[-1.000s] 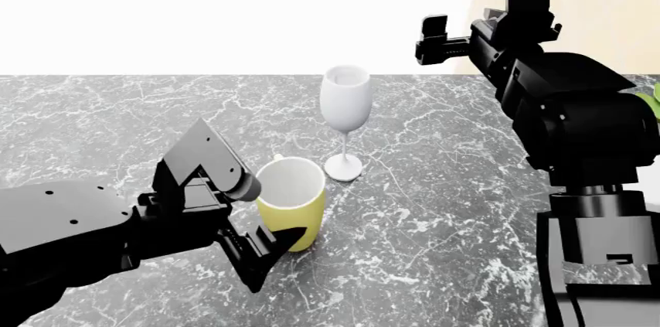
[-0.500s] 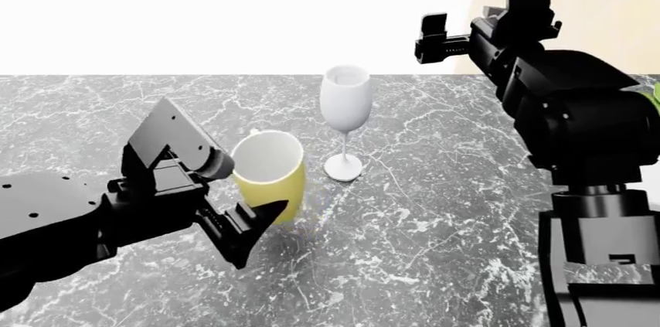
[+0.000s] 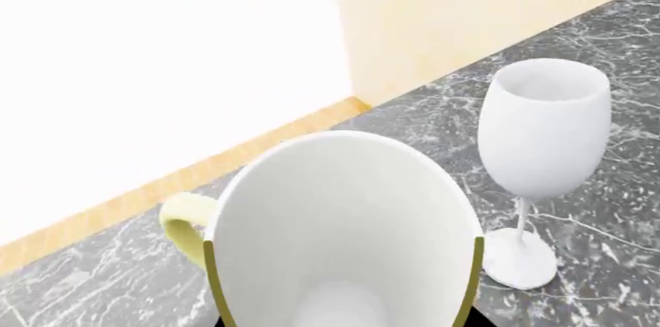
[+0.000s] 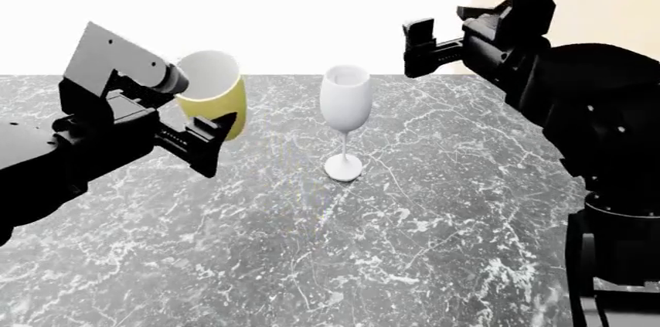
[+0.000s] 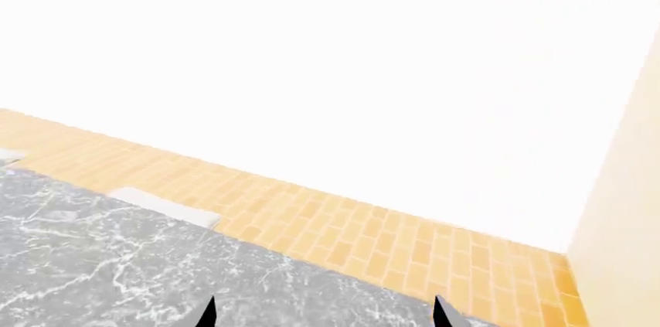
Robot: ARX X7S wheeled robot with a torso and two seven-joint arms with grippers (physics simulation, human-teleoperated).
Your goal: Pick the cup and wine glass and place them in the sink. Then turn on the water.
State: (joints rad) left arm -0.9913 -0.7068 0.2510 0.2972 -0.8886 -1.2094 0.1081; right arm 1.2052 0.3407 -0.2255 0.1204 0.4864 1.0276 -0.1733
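My left gripper (image 4: 206, 130) is shut on the pale yellow cup (image 4: 213, 92) and holds it in the air above the counter, left of the wine glass. In the left wrist view the cup (image 3: 341, 219) fills the near field, white inside, its handle pointing away from the glass. The white wine glass (image 4: 345, 103) stands upright on the marble counter, also seen as the wine glass (image 3: 543, 134) just beyond the cup. My right gripper (image 4: 413, 49) hangs open high at the back right; its two fingertips (image 5: 206, 315) have nothing between them. The sink is out of view.
The grey marble-veined counter (image 4: 413, 226) spreads across the head view. Beyond its far edge the right wrist view shows an orange brick floor (image 5: 341, 226) and a cream wall (image 5: 629, 211). My right arm's black bulk (image 4: 598, 110) stands at the right.
My left gripper has lifted the cup off the counter and carried it up and to the left, away from the wine glass. The right arm has barely shifted.
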